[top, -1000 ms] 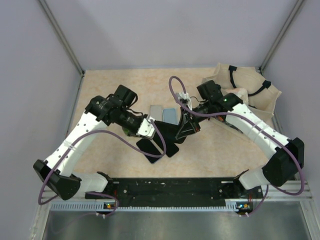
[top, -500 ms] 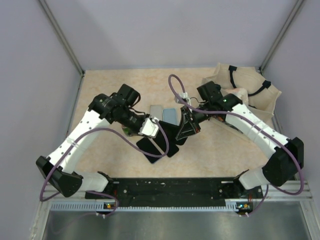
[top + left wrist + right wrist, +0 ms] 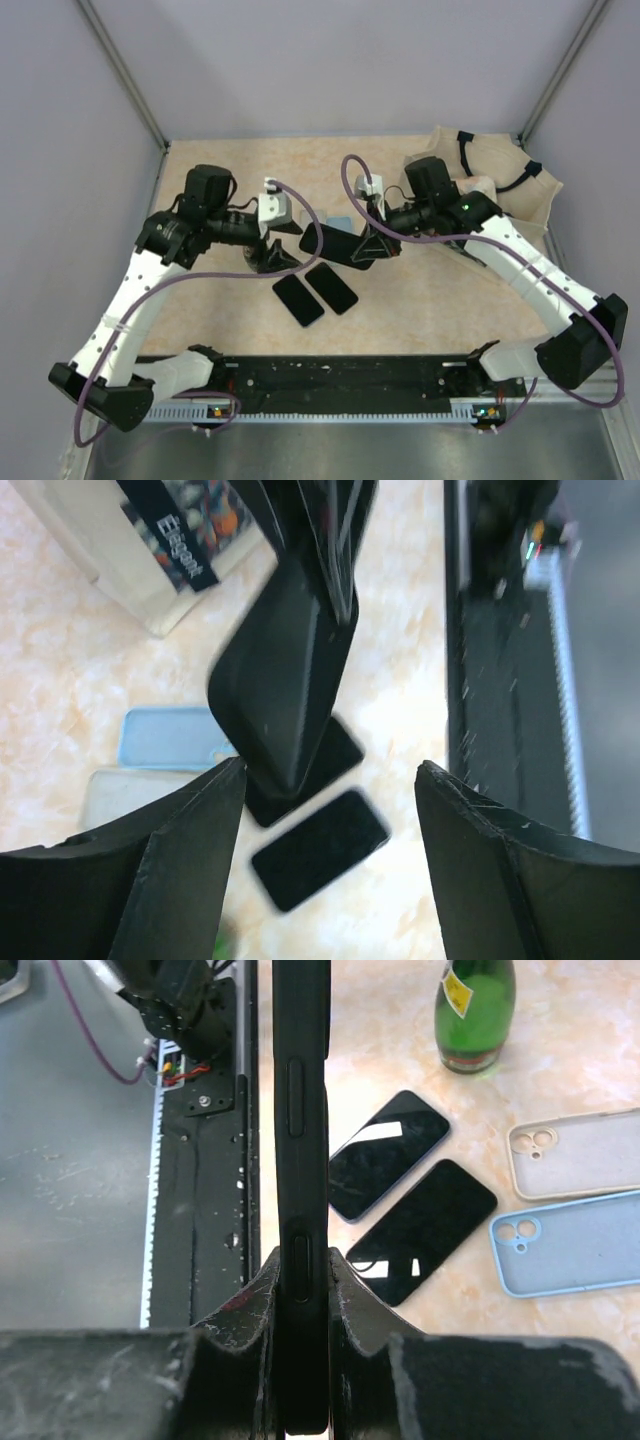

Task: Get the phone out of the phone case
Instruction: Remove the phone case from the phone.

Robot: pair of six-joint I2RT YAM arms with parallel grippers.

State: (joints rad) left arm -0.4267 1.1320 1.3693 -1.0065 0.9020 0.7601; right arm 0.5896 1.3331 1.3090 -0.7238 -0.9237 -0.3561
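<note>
My right gripper (image 3: 302,1260) is shut on a black phone case (image 3: 300,1110), held edge-on above the table. From overhead the case (image 3: 335,243) hangs in that gripper (image 3: 365,248) near the middle; whether a phone sits inside it I cannot tell. Two black phones (image 3: 298,300) (image 3: 331,288) lie side by side on the table below. My left gripper (image 3: 275,258) stands open just left of the case, touching nothing. Its wrist view shows the case (image 3: 285,680) beyond the spread fingers (image 3: 150,870) and a phone (image 3: 320,848) lying on the table.
A green bottle (image 3: 478,1010) stands near the phones. A beige case (image 3: 580,1155) and a blue case (image 3: 570,1245) lie flat behind them. A cloth bag (image 3: 500,180) fills the back right corner. The black base rail (image 3: 350,375) runs along the near edge.
My left gripper has opened, let go of the case and risen a little. The right gripper keeps the case and has shifted slightly away from the phones.
</note>
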